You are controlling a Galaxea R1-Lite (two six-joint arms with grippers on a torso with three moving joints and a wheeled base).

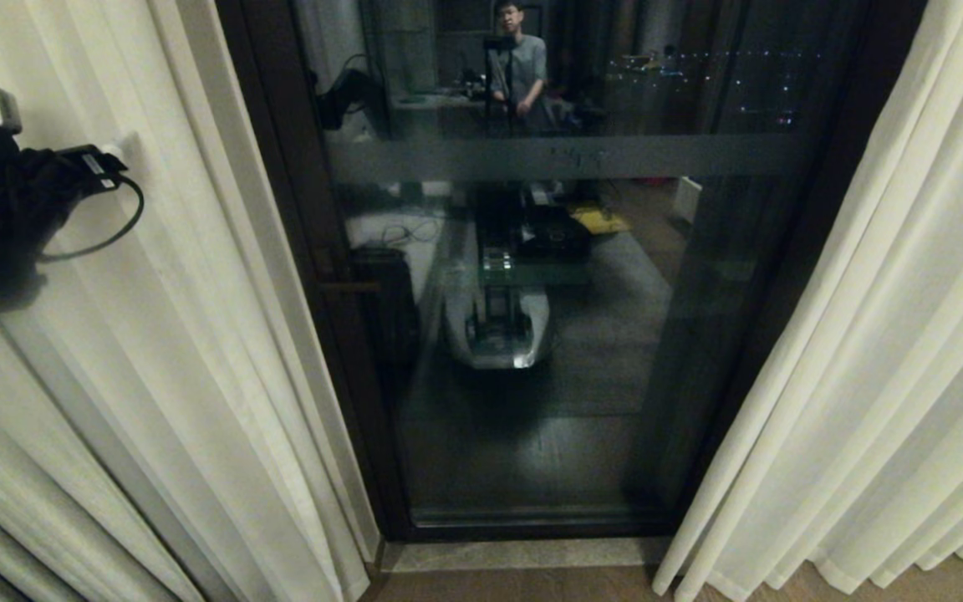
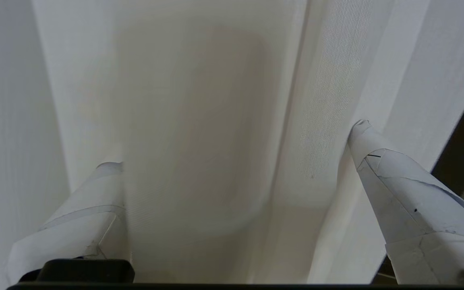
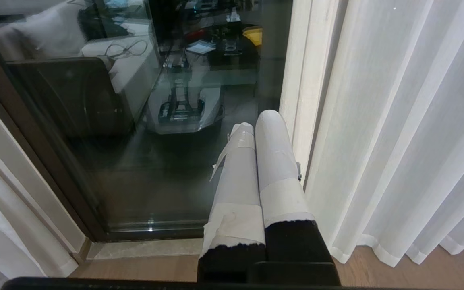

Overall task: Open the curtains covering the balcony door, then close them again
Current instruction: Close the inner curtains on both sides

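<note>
The left arm is largely cut off at the head view's left edge; only a dark mass and a cable show against the left curtain panel (image 1: pixel 197 334). The left gripper (image 2: pixel 236 145) stands spread wide, a fold of the panel lying between its fingers (image 2: pixel 397 189); contact cannot be confirmed. The right gripper (image 3: pixel 256 133) is fully closed, empty, beside the right curtain panel (image 1: pixel 866 376). The balcony door (image 1: pixel 532 334) stands uncovered between both panels
</note>
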